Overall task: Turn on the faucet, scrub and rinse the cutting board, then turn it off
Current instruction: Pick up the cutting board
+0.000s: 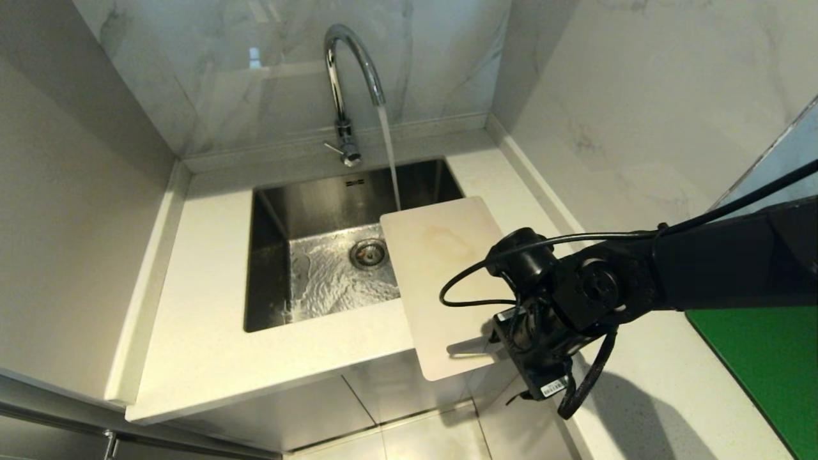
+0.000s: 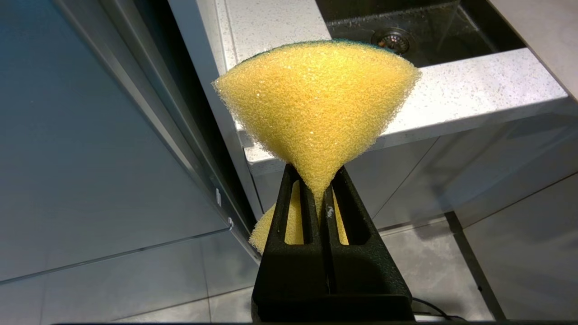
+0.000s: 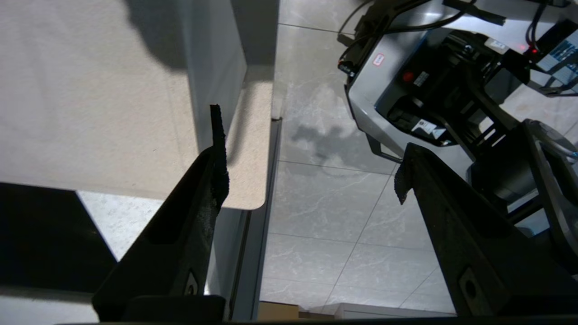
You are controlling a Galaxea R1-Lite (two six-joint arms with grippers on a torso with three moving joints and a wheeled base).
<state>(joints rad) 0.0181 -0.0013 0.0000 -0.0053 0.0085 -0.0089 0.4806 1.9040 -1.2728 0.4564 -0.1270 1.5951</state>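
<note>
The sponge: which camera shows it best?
The left wrist view. There the yellow sponge fills the middle, pinched and folded in the shut left gripper, with the counter beyond it. The head view and right wrist view show no sponge at all.

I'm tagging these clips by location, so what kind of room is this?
Most likely a kitchen: a steel sink set in a speckled white countertop, a chrome faucet running, marble-look walls.
</note>
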